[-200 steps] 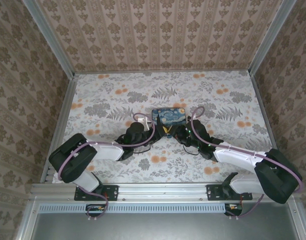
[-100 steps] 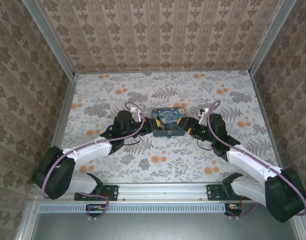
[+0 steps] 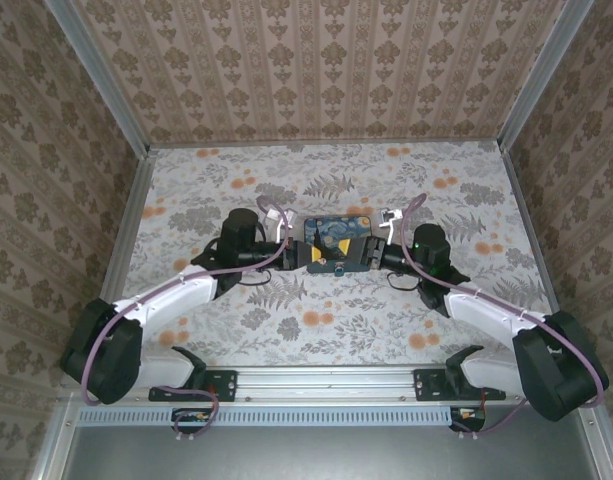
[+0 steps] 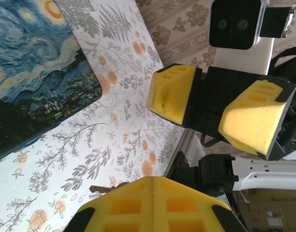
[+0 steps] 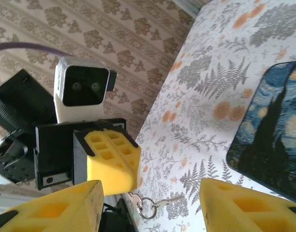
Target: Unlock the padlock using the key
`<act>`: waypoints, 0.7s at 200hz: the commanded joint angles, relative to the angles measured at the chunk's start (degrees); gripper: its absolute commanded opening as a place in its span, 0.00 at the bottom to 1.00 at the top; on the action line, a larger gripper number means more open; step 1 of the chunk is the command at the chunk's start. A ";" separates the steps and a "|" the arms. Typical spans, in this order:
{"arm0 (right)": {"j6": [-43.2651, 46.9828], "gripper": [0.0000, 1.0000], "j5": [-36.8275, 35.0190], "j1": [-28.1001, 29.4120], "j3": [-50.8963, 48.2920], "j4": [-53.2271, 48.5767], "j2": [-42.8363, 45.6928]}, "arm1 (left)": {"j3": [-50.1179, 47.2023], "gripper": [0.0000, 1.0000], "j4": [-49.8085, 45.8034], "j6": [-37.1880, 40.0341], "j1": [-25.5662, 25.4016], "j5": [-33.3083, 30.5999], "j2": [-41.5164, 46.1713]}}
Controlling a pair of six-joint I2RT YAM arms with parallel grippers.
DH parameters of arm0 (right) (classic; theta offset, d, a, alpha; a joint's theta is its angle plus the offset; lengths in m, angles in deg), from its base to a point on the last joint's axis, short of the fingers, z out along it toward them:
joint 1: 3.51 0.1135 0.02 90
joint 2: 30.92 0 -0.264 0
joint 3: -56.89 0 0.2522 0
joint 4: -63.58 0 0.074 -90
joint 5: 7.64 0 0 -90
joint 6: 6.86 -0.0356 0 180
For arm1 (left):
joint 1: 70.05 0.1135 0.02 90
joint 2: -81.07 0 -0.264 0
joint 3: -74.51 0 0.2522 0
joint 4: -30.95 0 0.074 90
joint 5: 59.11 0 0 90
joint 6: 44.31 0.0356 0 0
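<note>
Left gripper [image 4: 152,186] clamped shut, key [image 5: 173,198] and its ring at the tips, probably pinched there, view's tight. Right gripper [image 4: 208,108] has jaws apart, empty, facing it. Both held up above the blue swirl-painted box [image 5: 268,140].

Walls [image 3: 326,70]: beige damask-stripe wallpaper, left, right, far. Table [image 3: 216,180]: grey fern and orange flower print. Aluminium posts [image 3: 98,80] at far corners. Light even, diffuse.
</note>
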 commanded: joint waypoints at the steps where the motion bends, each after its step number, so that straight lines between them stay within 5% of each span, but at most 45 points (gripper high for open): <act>1: 1.90 0.55 2.28 1.36 -0.95 4.41 -0.92 | 1.98 0.00 0.42 1.80 0.11 3.76 -0.83; 140: -2.97 0.49 -2.79 6.05 -4.13 15.97 -6.59 | -0.82 0.00 11.28 -4.71 -1.46 0.46 -4.41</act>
